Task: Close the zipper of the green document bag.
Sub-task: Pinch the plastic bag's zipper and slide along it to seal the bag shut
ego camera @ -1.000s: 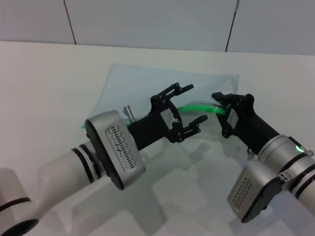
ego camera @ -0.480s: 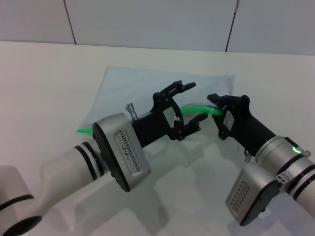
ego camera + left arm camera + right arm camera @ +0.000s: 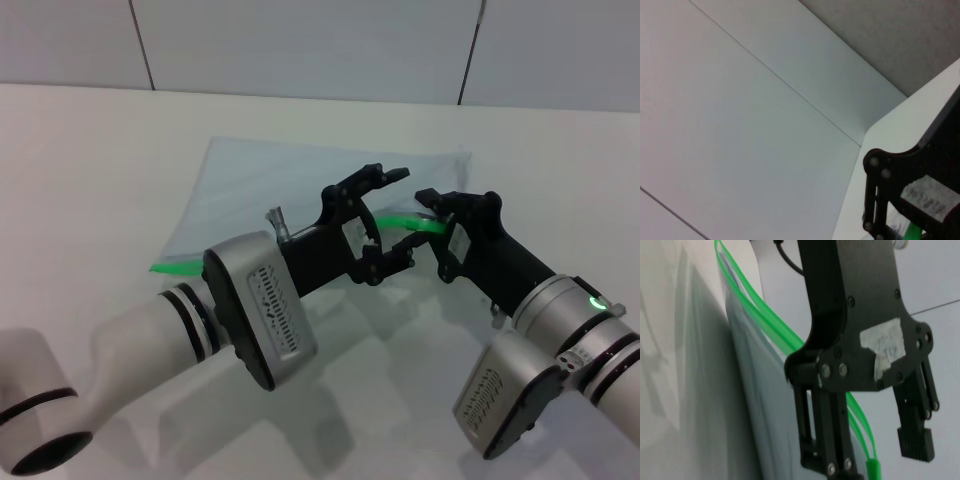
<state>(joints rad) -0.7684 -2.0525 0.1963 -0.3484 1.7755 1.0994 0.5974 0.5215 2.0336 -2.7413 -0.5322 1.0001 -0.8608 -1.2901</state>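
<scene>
Green document bag [image 3: 300, 185] lying flat on the white table [image 3: 90, 170], green edge nearest the robot and lifted at the right end. Left gripper [image 3: 392, 215] hovering over that edge, jaws wide apart, gripping nothing. Right gripper [image 3: 432, 208] parked at the right end of the zipper [image 3: 395, 221], looks pinched on it near the slider, though the fingertips are hard to make out. From the right wrist, two green tracks still running apart. So: not zipped yet, nearly the whole pull left, judging by that gap.
</scene>
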